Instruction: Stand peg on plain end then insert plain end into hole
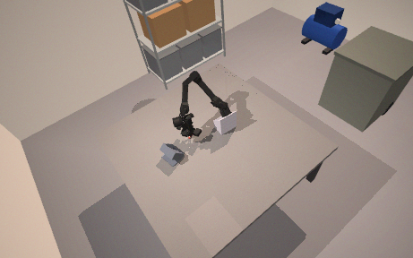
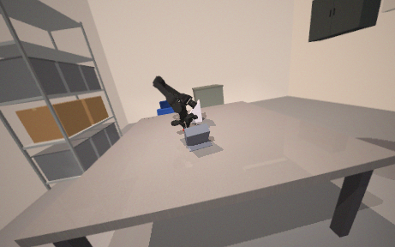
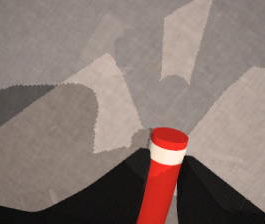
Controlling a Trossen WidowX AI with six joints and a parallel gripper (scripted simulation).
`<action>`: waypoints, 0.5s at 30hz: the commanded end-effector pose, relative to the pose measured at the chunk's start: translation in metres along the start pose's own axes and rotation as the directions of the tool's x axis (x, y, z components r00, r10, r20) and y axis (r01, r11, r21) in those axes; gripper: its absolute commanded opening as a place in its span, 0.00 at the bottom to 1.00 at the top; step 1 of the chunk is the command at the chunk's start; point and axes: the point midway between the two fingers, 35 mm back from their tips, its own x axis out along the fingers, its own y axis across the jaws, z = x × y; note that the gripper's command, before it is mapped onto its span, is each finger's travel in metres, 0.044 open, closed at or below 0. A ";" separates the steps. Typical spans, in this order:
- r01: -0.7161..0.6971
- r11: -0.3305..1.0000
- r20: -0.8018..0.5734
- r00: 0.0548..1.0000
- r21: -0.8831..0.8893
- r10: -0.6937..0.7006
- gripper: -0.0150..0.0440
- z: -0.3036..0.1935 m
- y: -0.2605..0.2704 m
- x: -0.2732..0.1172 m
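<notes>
The red peg (image 3: 159,200) has a white band close to its end, which shows between the fingertips in the wrist view. A small bit of red also shows under the fingers in the top and exterior views. My gripper (image 1: 191,133) (image 2: 185,123) (image 3: 164,161) is shut on the peg, low over the table (image 1: 263,157) (image 2: 260,193). The peg's plain end is out of view, and whether it touches the table cannot be told. The blue-grey sloped panel (image 1: 172,155) (image 2: 197,136) stands close to the gripper. Its hole does not show in any view.
A white upright panel (image 1: 227,124) (image 2: 198,112) stands beside the arm's base. Shelving (image 1: 157,63) (image 2: 42,92) and a grey-green cabinet (image 1: 357,90) (image 2: 209,96) stand away from the table. Shadows of the arm cross the table around the gripper.
</notes>
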 end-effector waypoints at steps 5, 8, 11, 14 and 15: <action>-0.002 1.000 0.071 0.997 -0.004 0.003 0.34 -0.002 0.001 -0.005; -0.002 1.000 0.097 0.995 -0.004 0.003 0.34 -0.003 0.001 -0.006; -0.002 1.000 0.123 0.992 -0.004 0.003 0.34 -0.004 0.001 -0.008; -0.002 1.000 0.149 0.989 -0.005 0.003 0.34 -0.005 0.001 -0.010; -0.002 1.000 0.158 0.987 -0.005 0.003 0.34 -0.006 0.001 -0.010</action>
